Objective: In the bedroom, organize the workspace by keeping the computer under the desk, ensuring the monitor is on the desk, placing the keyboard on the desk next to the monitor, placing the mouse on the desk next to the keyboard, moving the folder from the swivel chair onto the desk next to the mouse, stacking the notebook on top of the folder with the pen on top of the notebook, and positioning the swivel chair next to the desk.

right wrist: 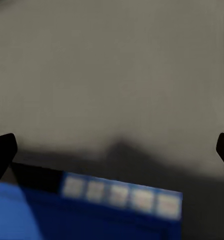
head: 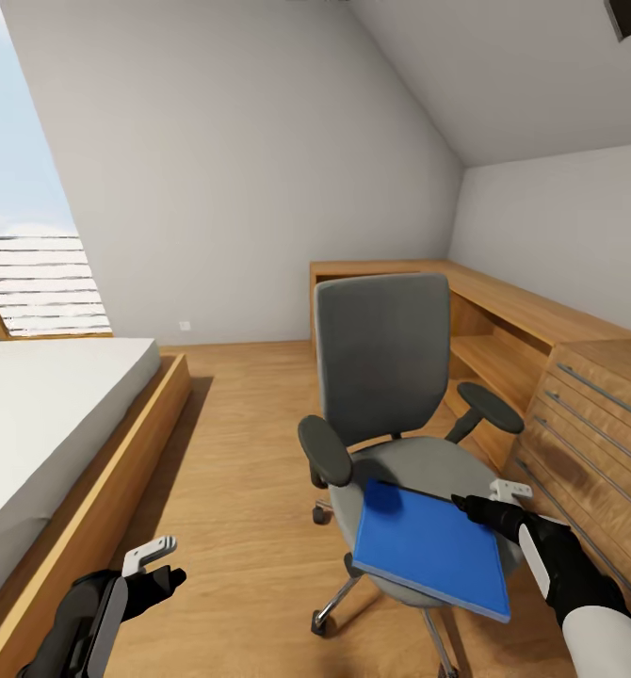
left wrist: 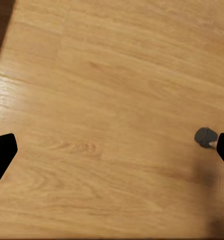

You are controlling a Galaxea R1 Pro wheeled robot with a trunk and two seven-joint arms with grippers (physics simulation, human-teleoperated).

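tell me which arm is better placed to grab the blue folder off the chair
Right. The right gripper sits at the folder edge on the swivel chair seat, fingers spread. The left gripper hangs low over bare floor, away from the chair.

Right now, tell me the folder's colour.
Bright blue folder, clearest in the head view.

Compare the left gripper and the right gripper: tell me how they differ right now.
The right gripper reaches to the edge of the blue folder lying on the swivel chair; the left gripper hangs apart from both, over bare wooden floor. The right wrist view shows folder and grey seat close up; the left wrist view shows floorboards and a chair castor. Both have fingers spread open and hold nothing.
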